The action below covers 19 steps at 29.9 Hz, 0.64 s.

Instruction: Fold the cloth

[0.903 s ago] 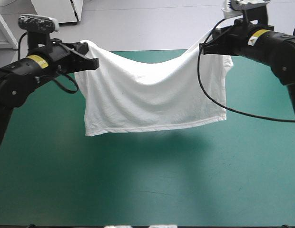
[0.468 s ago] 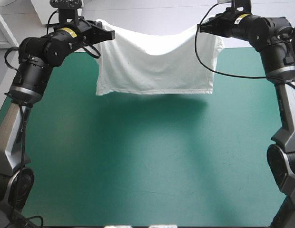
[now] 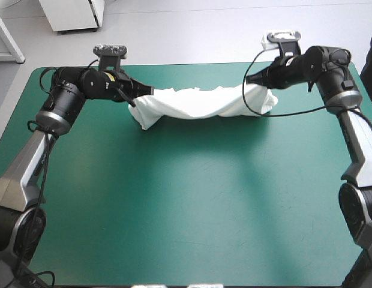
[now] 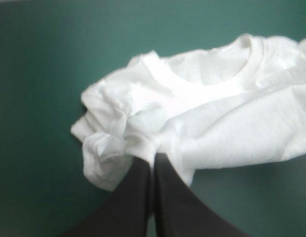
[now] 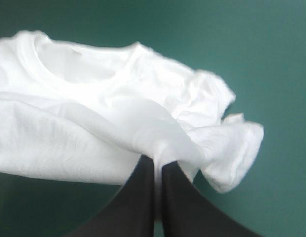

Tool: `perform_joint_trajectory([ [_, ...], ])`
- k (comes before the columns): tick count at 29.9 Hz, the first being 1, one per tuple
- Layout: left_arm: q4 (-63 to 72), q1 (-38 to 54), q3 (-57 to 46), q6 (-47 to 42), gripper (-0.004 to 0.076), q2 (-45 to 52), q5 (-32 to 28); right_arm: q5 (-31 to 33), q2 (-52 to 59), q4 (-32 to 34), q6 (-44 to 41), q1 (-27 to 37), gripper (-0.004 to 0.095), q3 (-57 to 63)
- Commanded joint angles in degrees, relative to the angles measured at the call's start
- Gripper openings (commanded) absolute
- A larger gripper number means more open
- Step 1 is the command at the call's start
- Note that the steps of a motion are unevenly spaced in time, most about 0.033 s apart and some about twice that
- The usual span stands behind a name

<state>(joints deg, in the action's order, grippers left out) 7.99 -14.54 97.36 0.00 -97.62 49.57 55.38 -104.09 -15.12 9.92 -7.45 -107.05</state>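
Your T-shirt [image 3: 198,103], hanging spread just before, now hangs bunched over the counter [image 3: 186,204], left end effector [image 3: 143,93] and right end effector [image 3: 251,80] still clamped on it, so the fold has barely begun.

This looks like a robotics lab. A robot's left arm [image 3: 24,174] and right arm [image 3: 354,138] reach over the table [image 3: 186,240], which has a plain teal-green cover. Beyond its far edge are bare pale floor [image 3: 192,36] and a white cabinet [image 3: 72,15].

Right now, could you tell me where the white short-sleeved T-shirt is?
In the high view, the white short-sleeved T-shirt is bunched near the far edge of the teal-green table, stretched between the left hand and right hand.
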Motion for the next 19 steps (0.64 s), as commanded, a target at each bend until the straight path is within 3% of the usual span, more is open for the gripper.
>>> perform_joint_trajectory([
  [1, 3.1, -0.1, -6.9, 1.9, -0.0010, 7.6, -1.5, -0.3, 7.2, 0.2, 1.1, 0.5, -0.0017, 8.7],
  [9, 5.5, -0.1, -28.0, 4.7, -0.0010, 18.1, -0.3, 0.3, 18.0, 1.4, 1.1, -0.1, -0.0017, 32.3],
  [19, 6.2, -3.7, -43.1, 5.0, -0.0010, 24.2, 2.6, 0.2, 28.0, -1.5, 1.0, -0.4, -0.0017, 48.9],
])
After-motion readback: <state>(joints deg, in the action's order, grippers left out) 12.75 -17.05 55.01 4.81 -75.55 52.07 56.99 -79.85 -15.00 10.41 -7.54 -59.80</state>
